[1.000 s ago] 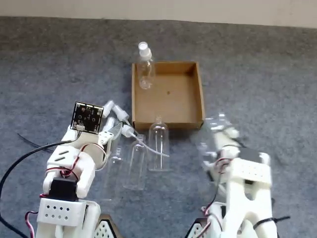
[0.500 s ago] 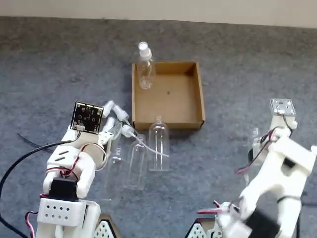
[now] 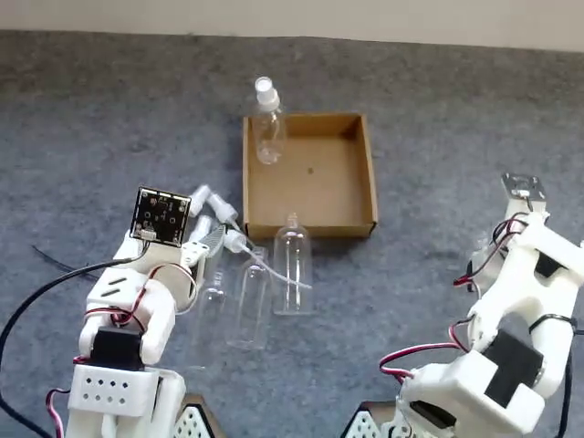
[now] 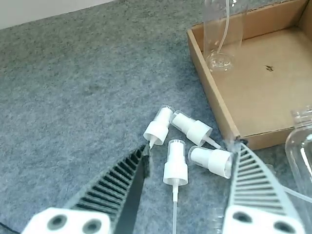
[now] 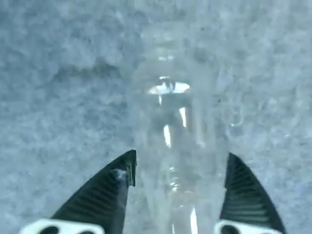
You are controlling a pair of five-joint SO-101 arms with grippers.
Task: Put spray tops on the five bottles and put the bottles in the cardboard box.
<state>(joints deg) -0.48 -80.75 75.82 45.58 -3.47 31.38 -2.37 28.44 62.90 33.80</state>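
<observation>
The open cardboard box (image 3: pixel 310 217) lies at the table's middle back. A capped clear bottle (image 3: pixel 265 123) leans at its far left corner. In front of the box three uncapped clear bottles (image 3: pixel 294 267) lie side by side. Several white spray tops (image 4: pixel 175 163) are heaped left of the box's front corner, and my left gripper (image 4: pixel 191 148) hovers open over them, a finger on each side. At the far right my right gripper (image 5: pixel 178 165) is opening around another uncapped clear bottle (image 5: pixel 173 117), seen faintly in the high view (image 3: pixel 476 248).
Grey carpet (image 3: pixel 109 119) covers the table. A black cable (image 3: pixel 55 265) trails out to the left of the left arm. The box floor (image 4: pixel 263 83) is bare apart from a small dark speck.
The right arm has swung from beside the box's front right corner out to the far right, taking its bottle along. The left arm and the other bottles have stayed put.
</observation>
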